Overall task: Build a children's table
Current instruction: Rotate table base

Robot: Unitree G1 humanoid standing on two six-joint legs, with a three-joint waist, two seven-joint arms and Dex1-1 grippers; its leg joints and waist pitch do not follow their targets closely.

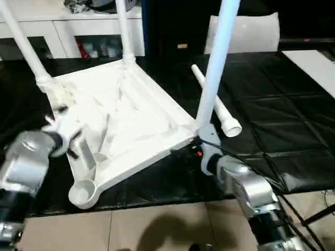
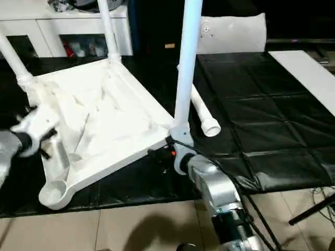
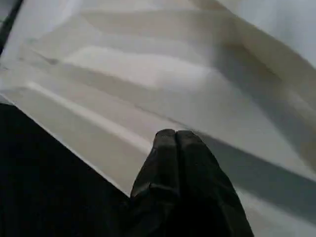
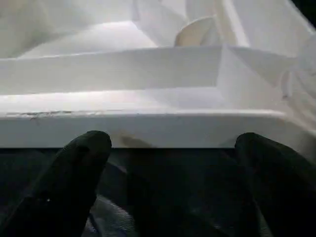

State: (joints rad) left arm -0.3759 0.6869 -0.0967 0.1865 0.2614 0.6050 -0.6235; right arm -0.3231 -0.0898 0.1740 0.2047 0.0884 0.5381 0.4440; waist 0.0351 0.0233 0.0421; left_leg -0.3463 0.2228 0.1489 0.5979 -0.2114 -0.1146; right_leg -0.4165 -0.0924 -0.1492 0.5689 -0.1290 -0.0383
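Three white legs stand upright in the corner sockets of the overturned table top (image 1: 131,120), which lies ribbed side up on a black cover spread over a work table. One leg (image 1: 23,44) rises at the far left corner, a second leg (image 1: 124,31) at the far corner, and a third leg (image 1: 217,63) at the right corner, nearest the right arm. A fourth leg (image 1: 217,107) lies loose on the cover just to the right of the top. The near left corner socket (image 1: 82,192) stands empty.

The left claw (image 3: 170,140) has its two black fingers pressed together, holding nothing, and hovers over the ribbed underside near the top's left edge. The right claw (image 4: 173,148) is spread wide, its fingers (image 4: 79,158) apart and empty, facing the outer rim of the top close to the base of the third leg.

Beyond the cover stand white shelves (image 1: 68,31) and a white chair back. Pale floor tiles (image 1: 157,230) show nearest the robot.
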